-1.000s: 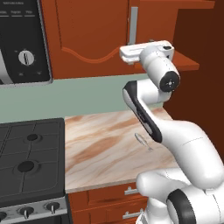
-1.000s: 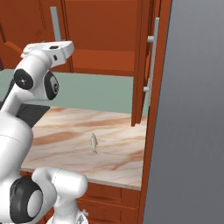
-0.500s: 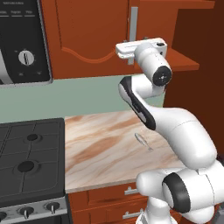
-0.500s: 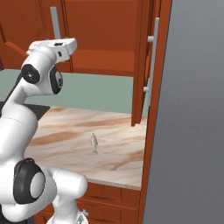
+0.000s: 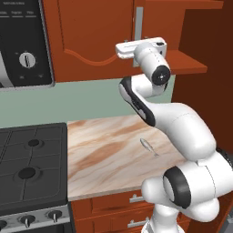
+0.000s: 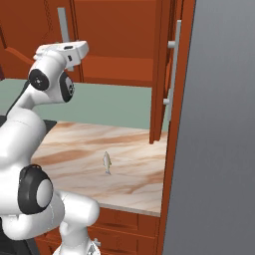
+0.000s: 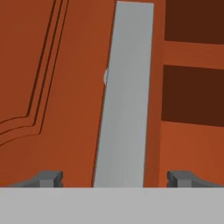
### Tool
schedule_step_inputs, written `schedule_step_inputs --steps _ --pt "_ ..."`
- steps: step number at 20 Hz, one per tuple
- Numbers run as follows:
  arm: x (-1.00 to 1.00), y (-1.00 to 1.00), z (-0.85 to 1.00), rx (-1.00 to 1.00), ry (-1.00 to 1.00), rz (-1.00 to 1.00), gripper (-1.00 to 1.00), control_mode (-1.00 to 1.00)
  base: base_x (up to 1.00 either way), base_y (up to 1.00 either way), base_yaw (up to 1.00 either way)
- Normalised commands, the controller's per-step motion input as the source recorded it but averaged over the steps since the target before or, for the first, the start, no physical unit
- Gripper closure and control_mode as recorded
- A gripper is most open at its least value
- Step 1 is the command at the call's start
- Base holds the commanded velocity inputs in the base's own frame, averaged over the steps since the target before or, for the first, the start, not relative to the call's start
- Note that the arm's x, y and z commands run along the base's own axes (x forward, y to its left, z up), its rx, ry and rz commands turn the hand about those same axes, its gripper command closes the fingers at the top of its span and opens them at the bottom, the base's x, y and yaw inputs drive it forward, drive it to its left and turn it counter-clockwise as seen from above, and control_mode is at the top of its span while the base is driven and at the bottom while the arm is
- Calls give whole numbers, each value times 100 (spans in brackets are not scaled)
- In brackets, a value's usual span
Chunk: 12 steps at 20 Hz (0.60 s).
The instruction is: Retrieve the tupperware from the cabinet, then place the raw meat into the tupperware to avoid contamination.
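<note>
Up high, gripper (image 7: 113, 177) open — cabinet (image 7: 52, 87) handle (image 7: 124, 100) between jaws, raw meat (image 5: 147, 145) well below

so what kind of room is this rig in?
A rendered home kitchen, by the look of it: a black stove with burners and knobs, a marble-look counter over drawers, and red-brown wall cabinets with grey bar handles above a pale green backsplash.
</note>
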Motion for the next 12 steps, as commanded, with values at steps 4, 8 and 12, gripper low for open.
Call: schedule_step_inputs --steps 4,8,12 --pt "44 10 0 0 0 0 -100 -100 0 0 0" --pt "46 13 -1 0 1 0 100 -100 0 0 0" --pt "45 15 0 0 7 0 100 -100 0 0 0"
